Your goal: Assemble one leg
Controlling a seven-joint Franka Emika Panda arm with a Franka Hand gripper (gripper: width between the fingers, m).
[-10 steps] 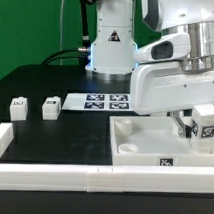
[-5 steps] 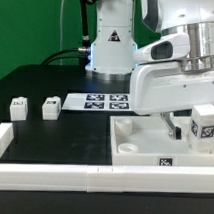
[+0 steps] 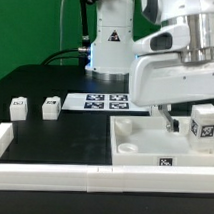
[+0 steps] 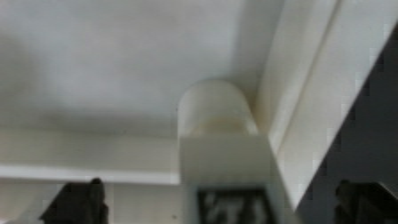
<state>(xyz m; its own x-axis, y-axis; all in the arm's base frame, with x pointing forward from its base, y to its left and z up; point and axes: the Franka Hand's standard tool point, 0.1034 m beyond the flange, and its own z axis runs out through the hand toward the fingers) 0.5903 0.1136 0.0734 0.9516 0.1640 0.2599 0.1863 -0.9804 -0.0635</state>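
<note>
A white leg (image 3: 204,123) with a black-and-white tag stands at the right corner of the large white recessed tabletop (image 3: 144,146). My gripper (image 3: 186,126) hangs low over that corner; one dark finger (image 3: 172,123) shows beside the leg. In the wrist view the leg (image 4: 222,130) reaches from between my fingers down to the tabletop floor (image 4: 107,80), next to the raised rim (image 4: 306,70). My gripper (image 4: 228,198) is open: both dark fingertips (image 4: 80,200) stand clear of the leg, with a gap on each side. Two more legs (image 3: 17,108) (image 3: 50,107) lie far off at the exterior view's left.
The marker board (image 3: 100,100) lies flat behind the tabletop, in front of the arm's base (image 3: 109,50). A low white wall (image 3: 53,175) runs along the table's front edge and up its left side. A green backdrop stands behind.
The arm has shifted slightly up. The leg at the tabletop's corner has stayed where it was. The two left legs have not moved.
</note>
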